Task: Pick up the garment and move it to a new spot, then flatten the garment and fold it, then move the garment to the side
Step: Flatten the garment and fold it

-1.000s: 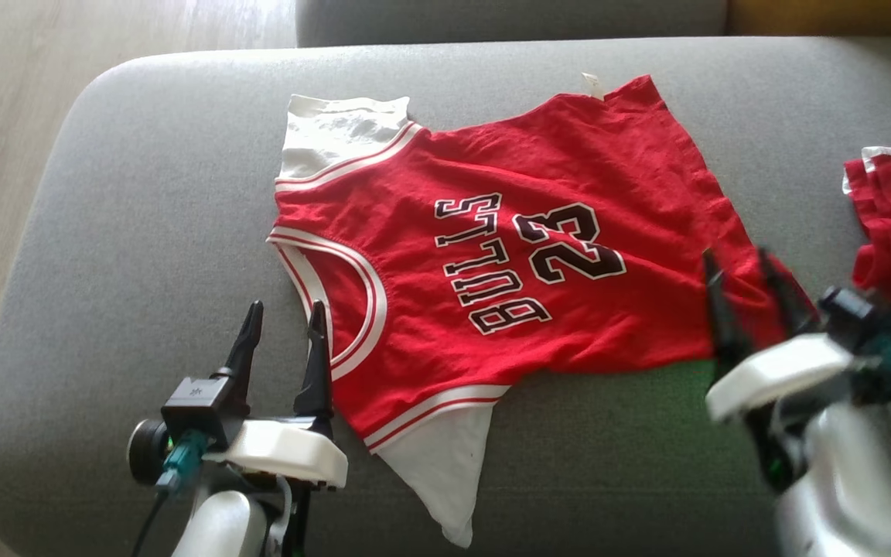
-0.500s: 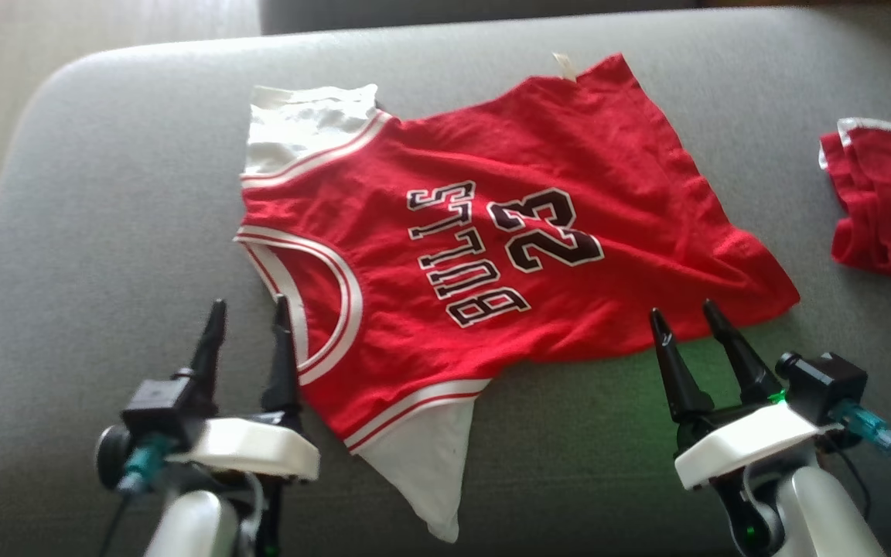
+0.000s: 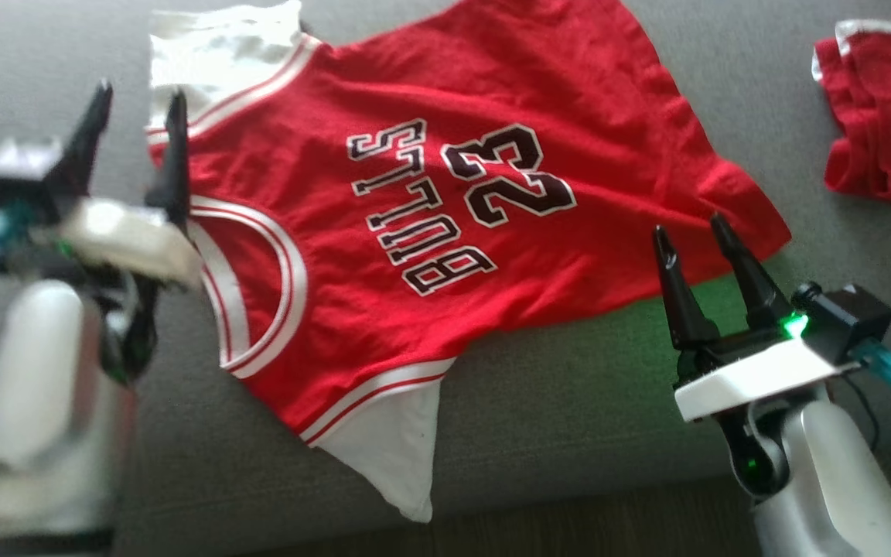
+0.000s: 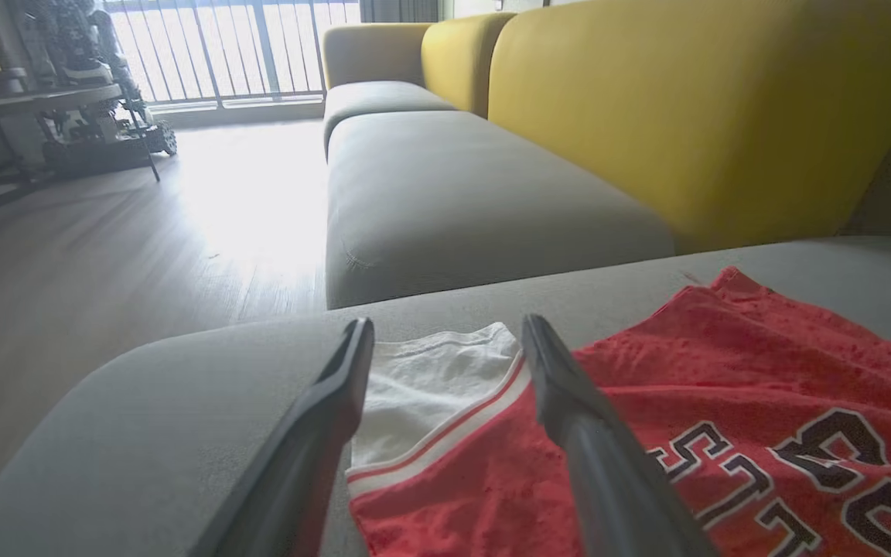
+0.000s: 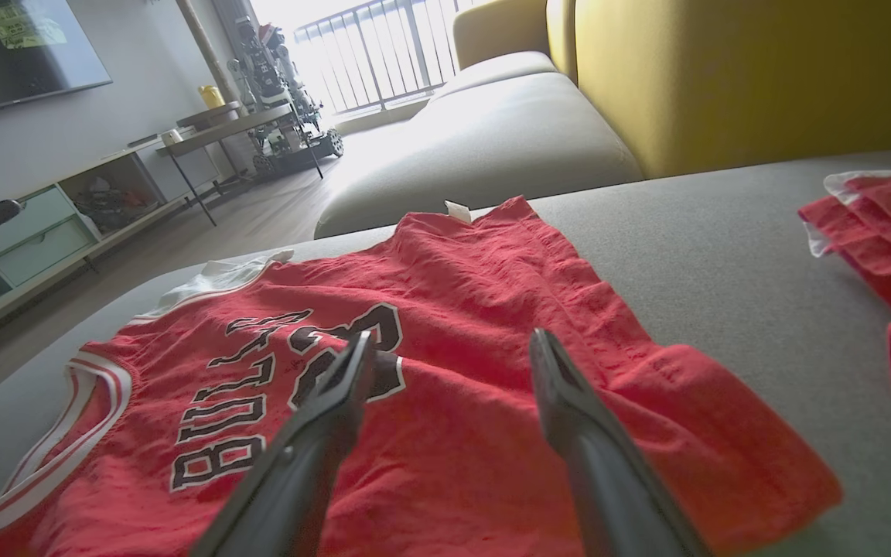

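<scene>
A red shirt (image 3: 445, 216) is laid flat on the grey couch seat (image 3: 569, 402), with its writing facing up. The left hand (image 3: 141, 91) is held by the white sleeve at the far shoulder, with its fingers apart and nothing in them. The right hand (image 3: 687, 226) is held just at the bottom hem, fingers apart and empty too. The hands are probably placed at both ends so the shirt can be grabbed and folded. Another red cloth (image 3: 879, 116) is seen well apart on the right.

**Poised and spread wide**

The left tool (image 4: 447, 325) hangs with fingers apart, framing the white sleeve (image 4: 430, 383) of the red jersey (image 4: 646, 418). The jersey lies on the grey cushion (image 4: 144, 418), and a yellow sofa back (image 4: 693, 100) rises beyond.
</scene>
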